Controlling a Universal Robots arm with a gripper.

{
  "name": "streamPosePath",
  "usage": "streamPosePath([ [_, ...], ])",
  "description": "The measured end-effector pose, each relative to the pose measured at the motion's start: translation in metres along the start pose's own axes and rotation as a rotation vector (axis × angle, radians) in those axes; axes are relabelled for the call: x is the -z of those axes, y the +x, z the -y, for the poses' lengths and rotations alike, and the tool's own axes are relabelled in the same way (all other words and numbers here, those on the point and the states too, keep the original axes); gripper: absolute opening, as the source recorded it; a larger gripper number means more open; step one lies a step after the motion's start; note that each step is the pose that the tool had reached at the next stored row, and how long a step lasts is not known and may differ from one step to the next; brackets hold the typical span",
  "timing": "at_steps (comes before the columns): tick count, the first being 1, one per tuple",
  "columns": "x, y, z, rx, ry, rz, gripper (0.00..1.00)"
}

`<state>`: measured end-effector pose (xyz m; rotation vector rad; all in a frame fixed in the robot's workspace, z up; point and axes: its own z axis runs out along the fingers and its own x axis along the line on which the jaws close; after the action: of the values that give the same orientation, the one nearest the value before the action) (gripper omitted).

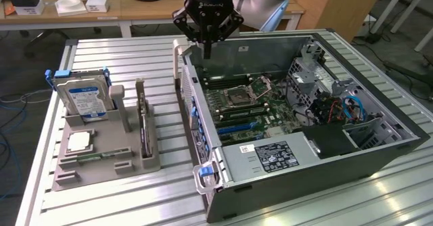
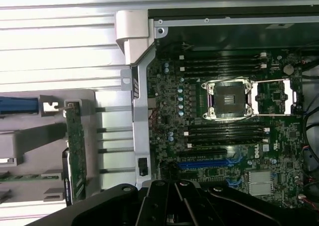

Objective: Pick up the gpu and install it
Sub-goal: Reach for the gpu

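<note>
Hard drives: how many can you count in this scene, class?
1: the hard drive stands upright in the grey holder at the exterior view's left, beside the gpu. Another may be hidden inside the case.

1 arm overhead, wrist vertical, pincer [image 1: 208, 55] pointing straight down, its 2 fingers [image 1: 207, 47] apparently pressed tip to tip

See a big open computer case [image 1: 325, 183] lying on a ribbed metal table [image 1: 121, 53], with a green board [image 1: 271, 112] and a gray power box [image 1: 267, 155] inside, and beside it a gray tray [image 1: 101, 167] holding a silver, blue-labelled hard drive [image 1: 84, 99] standing up and a small square chip [image 1: 79, 141] lying flat.
</note>
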<state>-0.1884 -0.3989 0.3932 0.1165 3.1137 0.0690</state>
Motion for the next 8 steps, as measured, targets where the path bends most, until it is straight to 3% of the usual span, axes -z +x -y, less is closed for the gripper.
streamPosePath([
  [8, 0.0002, 0.0053, 0.0004, 0.000, 0.0001, 0.0000, 0.10],
])
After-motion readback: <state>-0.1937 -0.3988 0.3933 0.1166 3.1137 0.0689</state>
